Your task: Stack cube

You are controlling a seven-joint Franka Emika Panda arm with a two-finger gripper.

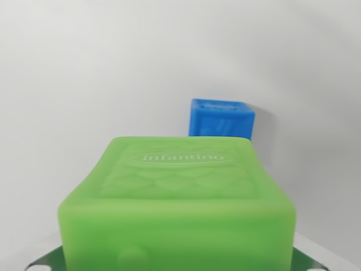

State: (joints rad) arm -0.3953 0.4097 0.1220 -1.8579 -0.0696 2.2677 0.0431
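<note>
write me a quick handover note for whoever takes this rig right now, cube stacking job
Gripper: metal parts show at the wrist view's bottom corners; the jaws are shut on the green cube.
Green cube: fills the lower wrist view, right up against the camera, "infantino" embossed on its top face. It is held in the gripper.
Blue cube: beyond the green one, slightly to the wrist view's right, standing alone on the white surface, nothing on it.
Done: no stack yet.
Left: put one cube on the other and release.
</note>
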